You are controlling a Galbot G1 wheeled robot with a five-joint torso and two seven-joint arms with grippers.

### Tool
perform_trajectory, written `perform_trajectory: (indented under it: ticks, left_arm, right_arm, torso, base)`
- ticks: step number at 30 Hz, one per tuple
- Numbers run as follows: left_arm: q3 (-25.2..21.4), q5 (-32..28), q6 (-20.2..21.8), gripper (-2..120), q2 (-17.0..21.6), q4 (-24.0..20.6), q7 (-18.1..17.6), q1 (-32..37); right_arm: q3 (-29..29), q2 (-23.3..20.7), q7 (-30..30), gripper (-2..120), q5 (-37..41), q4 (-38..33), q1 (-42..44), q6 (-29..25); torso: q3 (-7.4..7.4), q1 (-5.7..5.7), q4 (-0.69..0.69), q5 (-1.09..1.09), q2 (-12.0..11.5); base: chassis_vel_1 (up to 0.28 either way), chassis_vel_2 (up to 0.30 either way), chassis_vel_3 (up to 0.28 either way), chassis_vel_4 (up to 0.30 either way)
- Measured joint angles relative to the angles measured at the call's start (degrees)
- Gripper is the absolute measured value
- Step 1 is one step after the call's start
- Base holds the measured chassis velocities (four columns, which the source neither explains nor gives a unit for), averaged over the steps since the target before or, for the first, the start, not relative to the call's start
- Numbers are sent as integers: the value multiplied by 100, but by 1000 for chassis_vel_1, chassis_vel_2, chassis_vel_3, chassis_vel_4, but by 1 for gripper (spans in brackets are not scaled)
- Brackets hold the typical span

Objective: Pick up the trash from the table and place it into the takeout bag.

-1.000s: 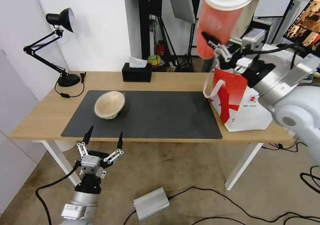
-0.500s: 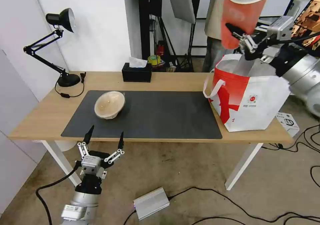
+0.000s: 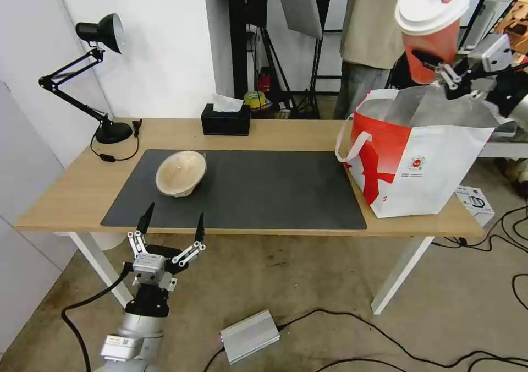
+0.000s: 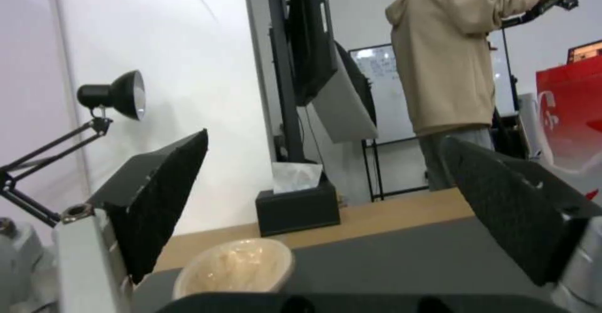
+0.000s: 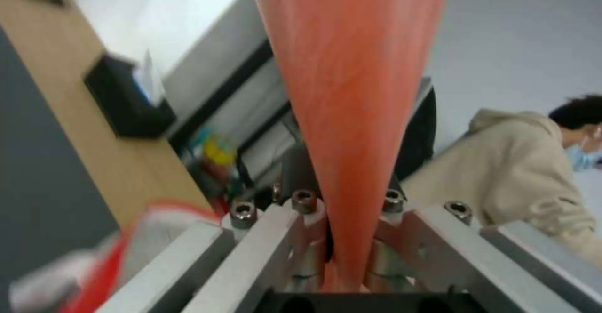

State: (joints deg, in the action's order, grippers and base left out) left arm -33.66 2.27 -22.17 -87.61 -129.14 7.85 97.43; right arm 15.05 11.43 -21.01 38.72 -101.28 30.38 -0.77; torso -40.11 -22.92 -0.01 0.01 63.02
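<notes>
My right gripper [image 3: 434, 64] is shut on the red drink cup [image 3: 430, 42], white lid tilted toward me, and holds it in the air just above the open mouth of the takeout bag [image 3: 421, 171]. The right wrist view looks up the red cup [image 5: 351, 92] squeezed between the fingers. The bag stands upright at the right end of the table [image 3: 286, 132]. A beige bowl [image 3: 180, 173] rests tilted on the left part of the dark mat [image 3: 264, 190]; it is also in the left wrist view [image 4: 235, 270]. My left gripper [image 3: 170, 226] hangs open in front of the table's front edge.
A black tissue box [image 3: 225, 120] sits at the table's back edge and a black desk lamp [image 3: 99, 86] at its back left corner. A person in a beige hoodie [image 3: 374, 20] stands behind the bag. Cables and a silver box [image 3: 250, 336] lie on the floor.
My right arm has carried the red cup to the right and farther back, from over the bag's left edge to above its open mouth. The left arm and the bowl have stayed put.
</notes>
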Motion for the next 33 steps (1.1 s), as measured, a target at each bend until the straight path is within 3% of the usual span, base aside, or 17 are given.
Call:
perform_trajectory:
  ticks: [13,25,33]
  left_arm:
    - [-75,-223,-44,100,-13,-48,171,-50]
    - [-52,-253,-108,100,-4,-60,188,-8]
    - [-44,-258,-108,100,2,-85,195,12]
  right_arm:
    - [-126,-186,-446,3,-685,556,-153,16]
    - [-393,45,-682,3,-1135,877,-435,233]
    - [-1252,447,-750,3,-1382,1190,-1259,372]
  torso:
    - [0,0,1,-1,0]
    - [0,-1,0,-1,0]
    - [0,-1,1,-1,0]
  base:
    - [0,0,0,0]
    - [0,0,0,0]
    - [0,0,0,0]
